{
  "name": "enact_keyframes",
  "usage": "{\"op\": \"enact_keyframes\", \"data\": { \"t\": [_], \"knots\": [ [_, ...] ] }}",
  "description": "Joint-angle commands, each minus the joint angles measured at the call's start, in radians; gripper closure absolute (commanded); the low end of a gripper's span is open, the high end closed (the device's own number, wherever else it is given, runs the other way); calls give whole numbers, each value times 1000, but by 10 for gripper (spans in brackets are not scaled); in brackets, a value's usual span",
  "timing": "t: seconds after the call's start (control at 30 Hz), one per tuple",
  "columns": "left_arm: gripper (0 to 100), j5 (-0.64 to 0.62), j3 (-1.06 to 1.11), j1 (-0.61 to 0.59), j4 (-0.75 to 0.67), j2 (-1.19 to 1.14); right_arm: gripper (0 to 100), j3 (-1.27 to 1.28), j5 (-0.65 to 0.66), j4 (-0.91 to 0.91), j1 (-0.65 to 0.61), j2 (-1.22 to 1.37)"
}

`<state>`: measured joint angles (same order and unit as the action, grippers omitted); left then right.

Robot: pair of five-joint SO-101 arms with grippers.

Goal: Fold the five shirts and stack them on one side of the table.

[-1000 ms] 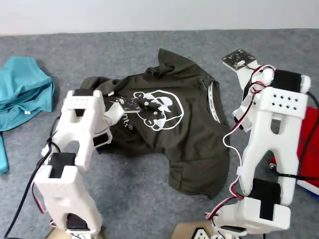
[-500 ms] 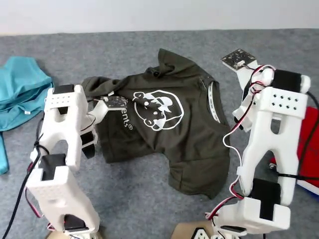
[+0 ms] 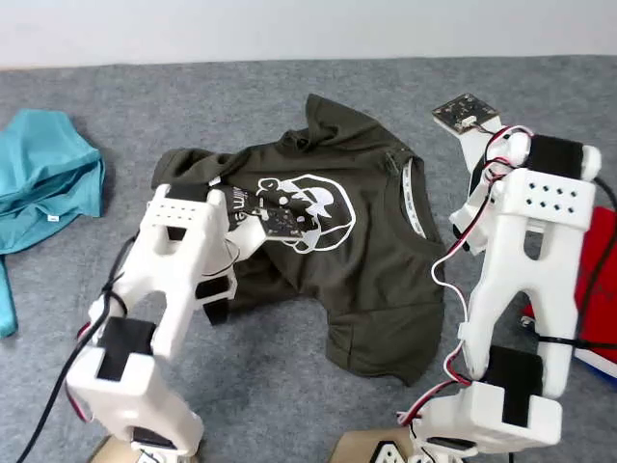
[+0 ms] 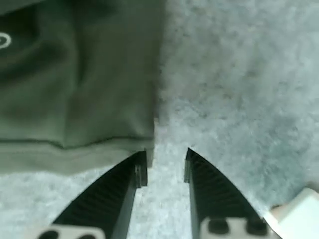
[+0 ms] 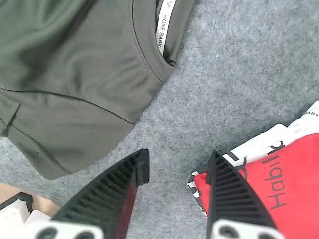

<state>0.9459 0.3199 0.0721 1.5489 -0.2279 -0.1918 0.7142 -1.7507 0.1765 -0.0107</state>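
Centrally on the grey tabletop [image 3: 540, 96] lies a rumpled dark olive shirt [image 3: 366, 260], face up, with a white cartoon print [image 3: 313, 207] and lettering on the chest and a white printed neck label [image 5: 164, 20]. The left tool [image 4: 163, 167], narrowly parted and empty, sits just beside the shirt's edge. The right tool [image 5: 178, 167] gapes wider, empty, between the collar and a red shirt [image 5: 279, 199] with lettering.

I am looking down past my right hand [image 5: 178, 169], whose two black fingers [image 5: 122, 191] are standing apart over grey tabletop [image 5: 239, 74]. A dark green shirt [image 5: 75, 74] is lying spread beyond one finger, its neckline and white collar label [image 5: 164, 22] showing. A red and white shirt [image 5: 271, 199] is lying just beside the other finger.
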Motion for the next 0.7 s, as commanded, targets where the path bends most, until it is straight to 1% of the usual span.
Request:
{"op": "enact_keyframes", "data": {
  "t": [0.0,0.17,0.27,0.33,0.53,0.6,0.67],
  "knots": [
    [860,-14,-53,-15,-23,-38,801,-8,-11,-42,12,-61],
    [870,-11,-111,-57,-25,-126,801,-8,-11,-42,10,-61],
    [925,-9,-113,-69,-32,-160,801,-8,-11,-44,12,-62],
    [944,-9,-113,-78,-32,-164,801,-8,-9,-44,12,-73],
    [952,-12,-113,-80,-32,-164,801,-6,-8,-42,5,-105],
    [989,-12,-113,-78,-29,-164,801,-6,-8,-42,7,-107],
    [995,-11,-113,-80,0,-163,801,-6,-8,-42,12,-108]
  ]
}}
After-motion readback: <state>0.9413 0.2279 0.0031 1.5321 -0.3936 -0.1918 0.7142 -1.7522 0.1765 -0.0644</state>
